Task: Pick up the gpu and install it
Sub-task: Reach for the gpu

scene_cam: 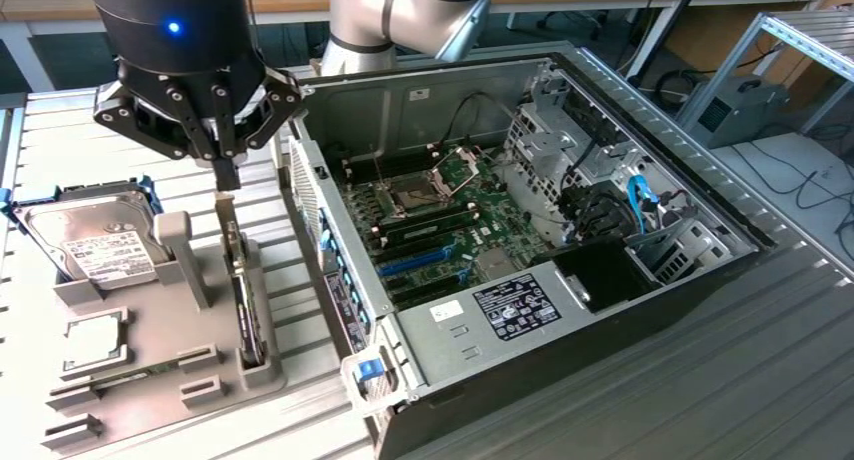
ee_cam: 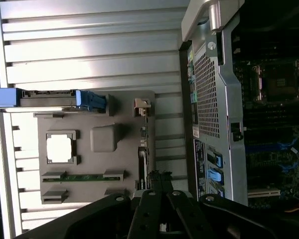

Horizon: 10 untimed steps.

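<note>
Pickup was in hand: the gripper [scene_cam: 226, 183] hovered just above the upright gpu [scene_cam: 244, 300], fingers [scene_cam: 224, 166] seemingly closed on nothing; grasping called for parting them astride its thin top edge.

- The exterior view sits high and off the arm, looking obliquely down across the desk [scene_cam: 67, 130]. At medium range it takes in the whole open computer case [scene_cam: 601, 380], the holder tray [scene_cam: 160, 340] and the tool [scene_cam: 227, 180].
- The wrist view looks straight down along the tool [ee_cam: 158, 175], nearer to the desk [ee_cam: 89, 50], with the tool's linkage in the foreground.
- Both views share the holder tray [ee_cam: 89, 162], the hard drive [scene_cam: 94, 245] [ee_cam: 50, 98], and the computer case's perforated wall with part of the motherboard [scene_cam: 441, 220] [ee_cam: 274, 99].
</note>
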Motion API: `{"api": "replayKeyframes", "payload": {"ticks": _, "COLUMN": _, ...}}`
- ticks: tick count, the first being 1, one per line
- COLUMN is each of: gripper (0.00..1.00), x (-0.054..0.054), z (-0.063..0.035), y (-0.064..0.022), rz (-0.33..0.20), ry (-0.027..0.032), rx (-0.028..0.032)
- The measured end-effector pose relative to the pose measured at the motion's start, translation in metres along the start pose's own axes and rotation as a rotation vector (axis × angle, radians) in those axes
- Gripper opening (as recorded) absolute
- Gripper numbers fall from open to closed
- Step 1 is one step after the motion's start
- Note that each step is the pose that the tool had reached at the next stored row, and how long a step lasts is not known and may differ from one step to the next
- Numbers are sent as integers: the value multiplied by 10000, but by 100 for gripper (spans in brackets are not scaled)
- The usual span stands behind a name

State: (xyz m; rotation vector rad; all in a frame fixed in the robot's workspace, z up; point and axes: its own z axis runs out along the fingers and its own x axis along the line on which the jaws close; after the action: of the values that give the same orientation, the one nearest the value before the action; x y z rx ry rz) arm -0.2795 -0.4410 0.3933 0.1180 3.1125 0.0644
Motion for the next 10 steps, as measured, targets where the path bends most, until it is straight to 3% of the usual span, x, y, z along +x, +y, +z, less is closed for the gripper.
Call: {"api": "replayKeyframes", "payload": {"ticks": 10, "gripper": 11, "x": -11, "z": -6, "y": -144, "rz": -1, "ry": 0, "rx": 2}}
